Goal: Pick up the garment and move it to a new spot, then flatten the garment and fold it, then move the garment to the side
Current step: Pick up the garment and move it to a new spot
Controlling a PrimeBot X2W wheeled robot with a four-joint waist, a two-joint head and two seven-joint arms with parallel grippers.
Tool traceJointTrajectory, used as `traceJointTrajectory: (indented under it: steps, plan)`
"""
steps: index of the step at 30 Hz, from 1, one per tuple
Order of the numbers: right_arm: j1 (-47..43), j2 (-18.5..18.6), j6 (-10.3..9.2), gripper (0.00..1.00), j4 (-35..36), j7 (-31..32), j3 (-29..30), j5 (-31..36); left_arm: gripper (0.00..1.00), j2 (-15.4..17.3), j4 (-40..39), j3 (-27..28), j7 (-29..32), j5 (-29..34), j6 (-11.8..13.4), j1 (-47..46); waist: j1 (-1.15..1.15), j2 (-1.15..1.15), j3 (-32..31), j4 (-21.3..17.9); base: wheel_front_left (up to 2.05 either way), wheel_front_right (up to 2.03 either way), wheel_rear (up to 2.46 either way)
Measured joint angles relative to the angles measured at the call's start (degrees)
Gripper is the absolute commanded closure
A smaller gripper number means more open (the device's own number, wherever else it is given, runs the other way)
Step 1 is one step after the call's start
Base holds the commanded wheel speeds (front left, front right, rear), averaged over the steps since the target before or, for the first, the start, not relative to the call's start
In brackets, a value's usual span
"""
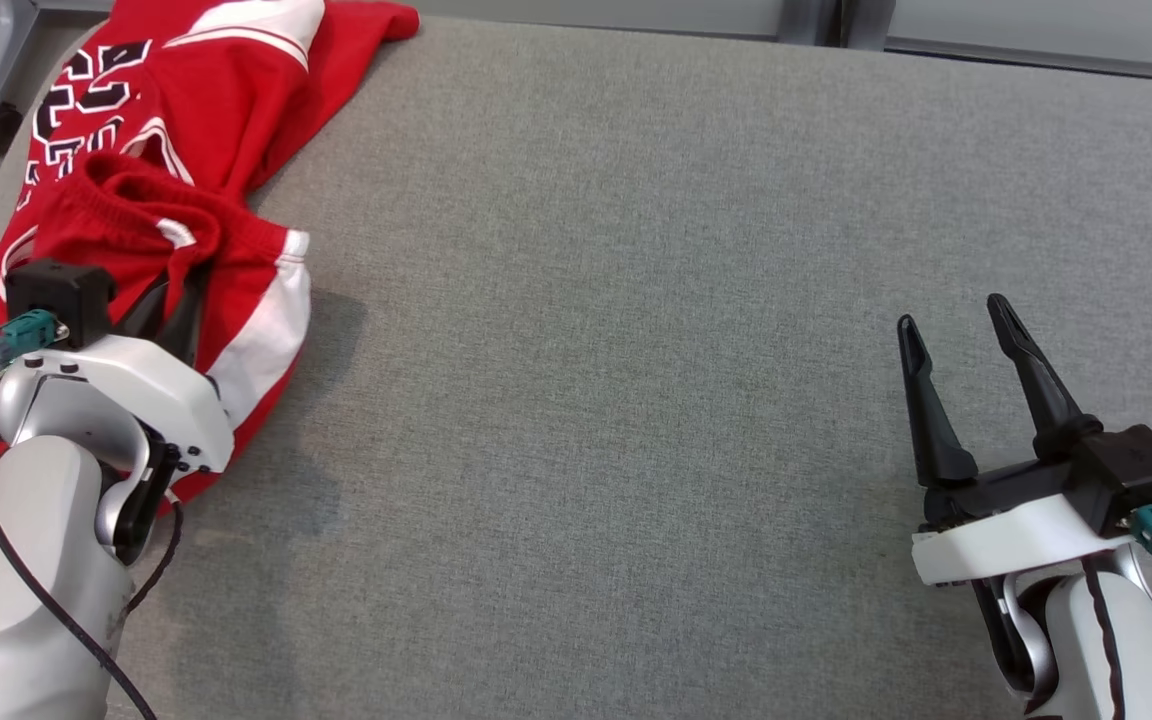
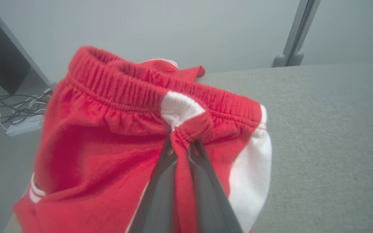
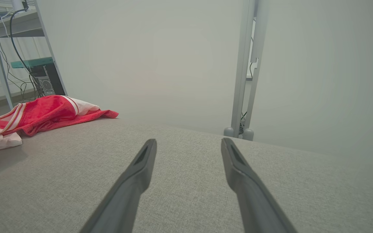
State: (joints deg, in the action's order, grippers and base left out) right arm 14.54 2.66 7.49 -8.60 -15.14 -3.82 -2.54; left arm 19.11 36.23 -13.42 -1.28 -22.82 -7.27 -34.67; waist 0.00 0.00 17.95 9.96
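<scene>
At the far-left corner of the grey fabric table (image 1: 636, 300), the left gripper (image 2: 183, 147) pinched the crumpled red-and-white garment (image 1: 236, 100) by its waistband (image 2: 125, 94), a pickup already lifting, likely with a carry to the right next; the right gripper (image 1: 976, 370) stood wide open.

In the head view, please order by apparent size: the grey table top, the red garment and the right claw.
Largest: grey table top, by far.
Second: red garment; part of it lies beyond the picture's edge.
Smallest: right claw, even though nearness to the camera enlarges it.
</scene>
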Motion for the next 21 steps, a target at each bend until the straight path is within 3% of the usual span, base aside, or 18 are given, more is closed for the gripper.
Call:
traceJointTrajectory:
  steps: [6, 10, 21]
  plan:
    - [-1.2, 0.0, 0.0, 0.0, 0.2, 0.0, 1.2, -0.5, 1.0, 0.7, -11.2, -2.6, 1.5, 0.1, -0.1, 2.5, 0.0, 0.0, -2.1, -0.4, 0.0, 0.0, 0.0]
    - [-2.0, 0.0, 0.0, 0.0, 0.3, 0.0, 1.8, -1.0, 1.0, -0.7, -18.2, -6.2, 4.4, 1.2, -0.1, 2.8, 0.0, 0.0, -3.5, -2.1, 0.0, 0.0, 0.0]
    - [-2.8, 0.0, 0.0, 0.0, 0.4, 0.0, 2.6, -2.4, 1.0, -8.4, -19.2, -17.2, 7.2, 2.1, -0.1, -0.1, 0.0, 0.0, -5.2, -9.5, 0.0, 0.0, 0.0]
